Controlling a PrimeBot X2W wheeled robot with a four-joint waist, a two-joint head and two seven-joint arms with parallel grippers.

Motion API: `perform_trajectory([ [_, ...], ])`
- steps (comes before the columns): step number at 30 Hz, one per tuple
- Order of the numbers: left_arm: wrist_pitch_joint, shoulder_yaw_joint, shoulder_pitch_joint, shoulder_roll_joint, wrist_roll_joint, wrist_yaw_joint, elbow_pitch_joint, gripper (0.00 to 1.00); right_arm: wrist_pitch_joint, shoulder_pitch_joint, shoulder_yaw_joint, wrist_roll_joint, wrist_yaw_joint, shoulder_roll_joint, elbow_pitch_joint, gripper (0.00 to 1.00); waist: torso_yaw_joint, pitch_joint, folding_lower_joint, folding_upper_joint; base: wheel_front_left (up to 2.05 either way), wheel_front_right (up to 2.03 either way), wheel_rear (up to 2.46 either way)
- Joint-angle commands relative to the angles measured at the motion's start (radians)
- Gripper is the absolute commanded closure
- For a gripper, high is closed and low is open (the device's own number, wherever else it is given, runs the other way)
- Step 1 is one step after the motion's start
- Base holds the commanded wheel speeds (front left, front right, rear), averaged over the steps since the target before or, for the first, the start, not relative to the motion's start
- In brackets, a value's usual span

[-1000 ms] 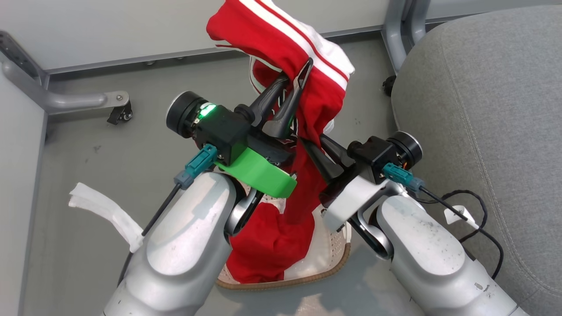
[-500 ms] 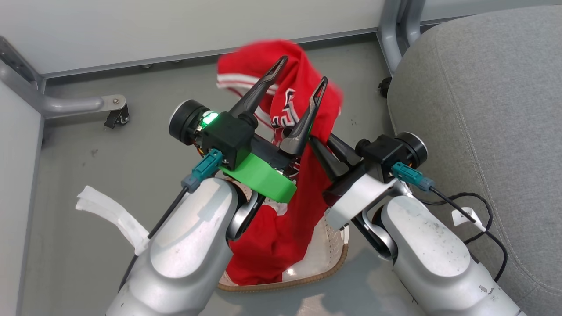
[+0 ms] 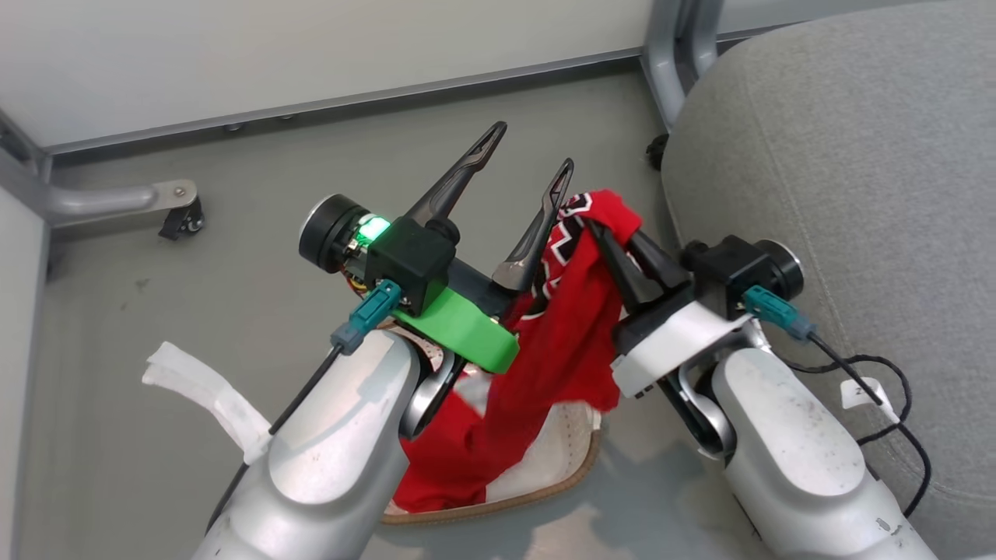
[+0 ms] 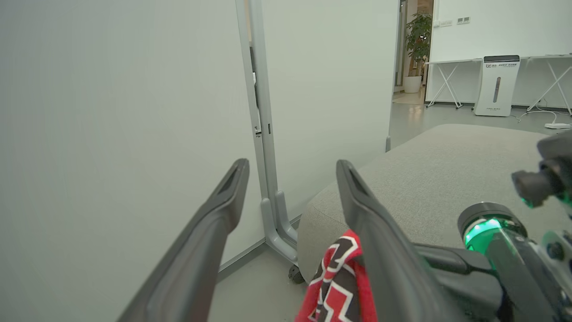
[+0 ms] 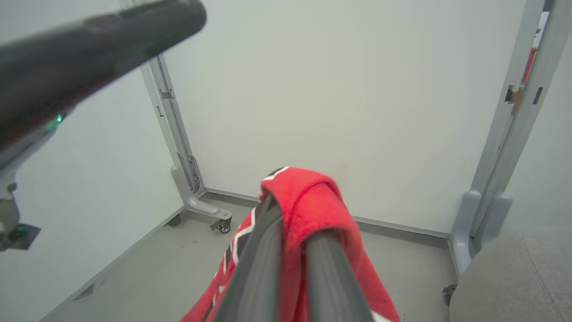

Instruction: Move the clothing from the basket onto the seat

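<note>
Pinching a fold of the red clothing [image 3: 564, 350] above the basket [image 3: 564, 443], the right pincer [image 3: 611, 233] is clenched on it, its pale forearm rising from the basket's right. The cloth, with black-and-white lettering near the grip, trails down into the basket. Up-left of the basket, the left pincer [image 3: 532, 148] gapes wide, holding nothing, fingers pointing upward. Right of the basket spreads the grey seat [image 3: 840, 155].

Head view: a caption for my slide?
Right gripper grips red clothing hanging into the basket, left gripper open, seat alongside.

Thin matt cloth clothing [image 3: 568, 350], rough woven seat [image 3: 840, 155]
</note>
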Motion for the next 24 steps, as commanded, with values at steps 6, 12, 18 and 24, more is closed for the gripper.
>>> perform_trajectory([
  [6, 0.000, 0.006, 0.030, 0.019, 0.026, -0.004, -0.003, 0.00, -0.002, 0.062, -0.107, -0.042, 0.000, -0.003, -0.070, 1.00, -0.106, 0.017, 0.0000, -0.0001, 0.00, 0.00, 0.00],
  [12, 0.000, 0.005, 0.027, 0.028, 0.040, -0.008, -0.005, 0.00, -0.002, 0.110, -0.189, -0.068, 0.000, -0.004, -0.136, 1.00, -0.194, 0.041, 0.0000, -0.0001, 0.00, 0.00, 0.00],
  [18, 0.000, 0.000, 0.011, 0.032, 0.047, -0.012, -0.003, 0.00, -0.003, 0.147, -0.249, -0.083, 0.000, -0.004, -0.190, 1.00, -0.279, 0.063, 0.0000, -0.0001, 0.00, 0.00, 0.00],
  [24, 0.000, -0.008, 0.001, 0.040, 0.058, -0.014, 0.002, 0.00, -0.002, 0.184, -0.305, -0.080, 0.000, -0.003, -0.244, 1.00, -0.356, 0.081, 0.0000, -0.0001, 0.00, 0.00, 0.00],
])
